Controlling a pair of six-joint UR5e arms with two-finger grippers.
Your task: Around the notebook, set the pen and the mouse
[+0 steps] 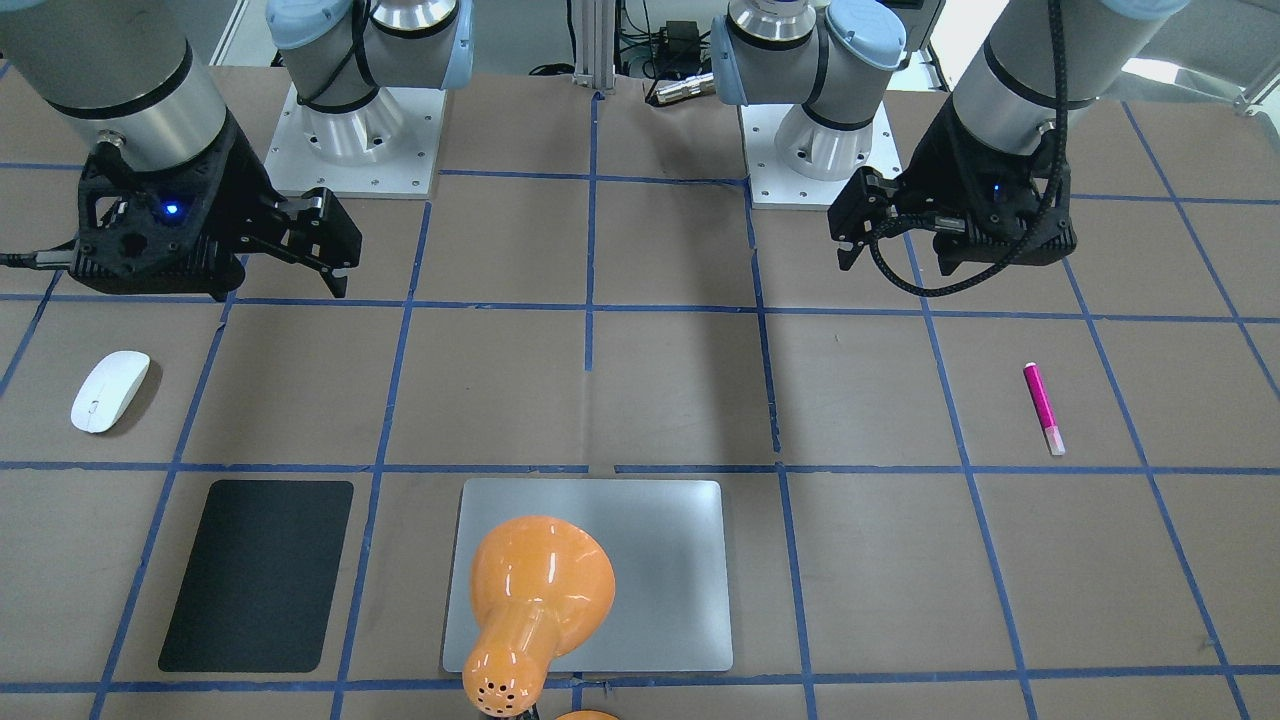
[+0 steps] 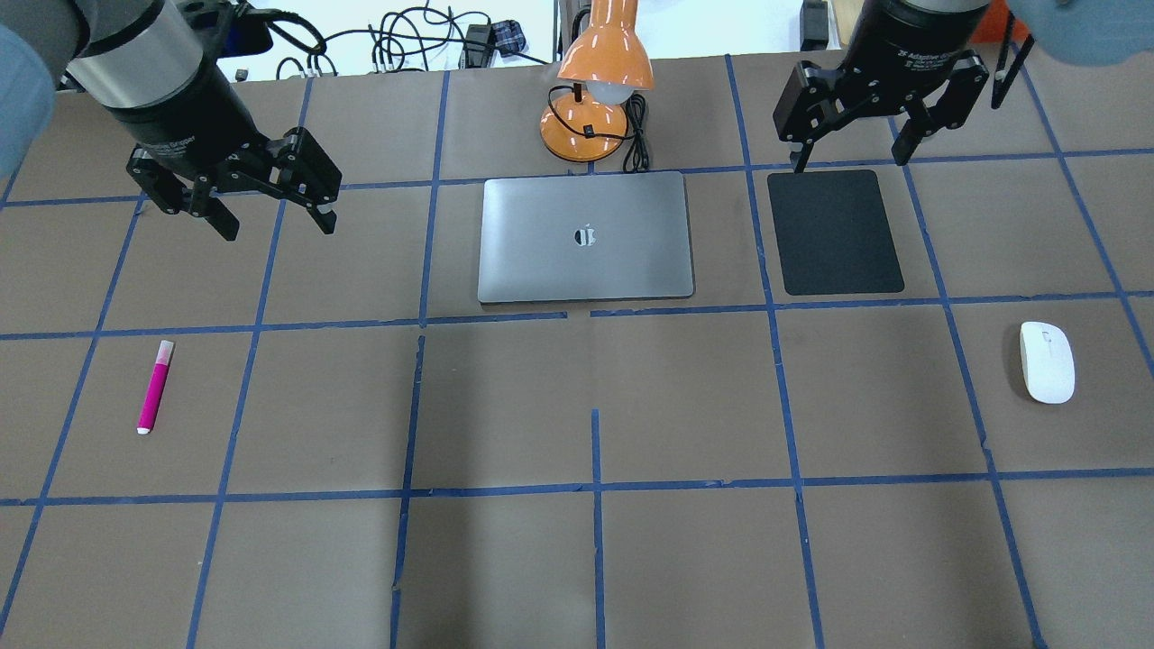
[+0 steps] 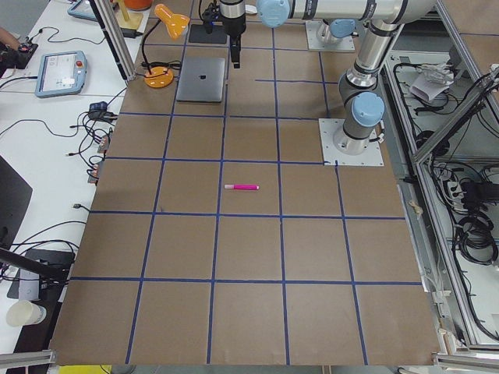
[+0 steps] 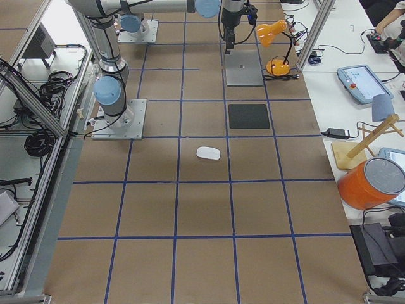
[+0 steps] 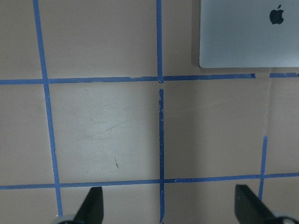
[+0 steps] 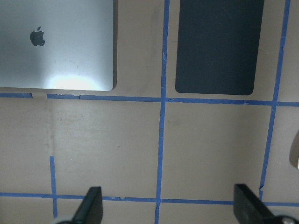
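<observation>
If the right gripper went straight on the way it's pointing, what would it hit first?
Probably bare table near a blue tape crossing: nothing lies between the right gripper's open fingers. The black pad and notebook sit beyond, though depth is unclear.

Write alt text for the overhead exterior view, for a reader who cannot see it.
A silver notebook lies at the table's far centre, with the pink pen well to its left and the white mouse well to its right. A black pad lies beside the notebook, an orange lamp behind it; the left gripper and right gripper hover, jaws open.
</observation>
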